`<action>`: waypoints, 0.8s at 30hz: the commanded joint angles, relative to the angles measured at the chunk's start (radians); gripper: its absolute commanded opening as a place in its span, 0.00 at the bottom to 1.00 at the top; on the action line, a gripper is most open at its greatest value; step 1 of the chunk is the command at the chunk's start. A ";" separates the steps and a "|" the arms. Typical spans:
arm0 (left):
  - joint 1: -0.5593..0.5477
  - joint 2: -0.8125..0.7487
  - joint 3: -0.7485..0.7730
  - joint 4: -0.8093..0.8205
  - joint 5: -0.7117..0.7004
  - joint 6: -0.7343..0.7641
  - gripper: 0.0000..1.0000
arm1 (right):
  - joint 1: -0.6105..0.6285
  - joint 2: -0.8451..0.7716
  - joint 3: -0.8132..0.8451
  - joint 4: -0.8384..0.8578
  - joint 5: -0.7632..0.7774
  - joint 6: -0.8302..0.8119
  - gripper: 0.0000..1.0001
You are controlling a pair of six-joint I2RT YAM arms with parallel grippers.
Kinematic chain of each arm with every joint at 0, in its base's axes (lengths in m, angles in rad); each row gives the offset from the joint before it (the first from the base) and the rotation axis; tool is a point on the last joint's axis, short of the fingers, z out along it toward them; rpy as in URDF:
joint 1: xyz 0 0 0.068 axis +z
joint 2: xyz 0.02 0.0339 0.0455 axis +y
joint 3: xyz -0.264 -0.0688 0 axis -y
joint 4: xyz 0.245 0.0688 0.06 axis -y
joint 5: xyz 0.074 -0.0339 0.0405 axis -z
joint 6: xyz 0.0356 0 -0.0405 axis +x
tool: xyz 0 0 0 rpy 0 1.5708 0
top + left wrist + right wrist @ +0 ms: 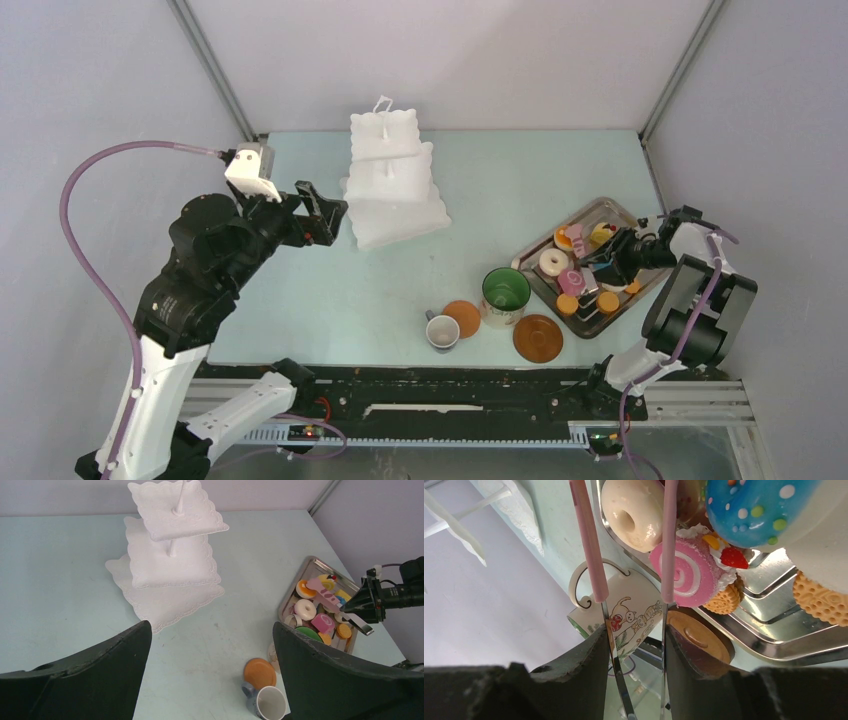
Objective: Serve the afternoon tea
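The white three-tier stand [395, 180] [170, 555] is at the table's back centre, its tiers bare. Just left of it my left gripper [325, 212] [211, 630] hangs open, holding nothing. Toy pastries lie in the metal tray [600, 210], among them a white doughnut [634, 512] and a pink cake [686, 572]. My right gripper [625, 255] [636, 635] is shut on pink-tipped tongs [591, 555] [330, 597], whose arms reach over the pastries. At the front stand the green-lined mug [506, 292], the white cup [442, 331] and the brown saucer [538, 338].
An orange disc [462, 317] lies touching the cup. A blue sprinkled doughnut [754, 510] and ridged orange biscuits [821, 597] crowd the tray's right part. Grey walls close in the table on three sides.
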 commanded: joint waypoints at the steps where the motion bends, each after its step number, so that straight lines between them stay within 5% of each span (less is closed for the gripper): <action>1: -0.007 -0.002 0.030 0.011 -0.008 0.022 0.98 | -0.001 -0.079 0.004 -0.001 0.058 -0.008 0.00; 11: -0.007 0.004 0.029 0.011 0.013 0.017 0.98 | 0.256 -0.328 0.007 0.078 0.498 -0.023 0.07; 15: -0.007 -0.001 0.020 0.008 0.017 0.012 0.98 | 0.438 -0.433 0.006 0.236 0.634 -0.044 0.21; 24: -0.009 -0.007 0.045 -0.032 0.026 0.005 0.98 | 0.631 -0.031 0.207 0.402 0.711 -0.198 0.26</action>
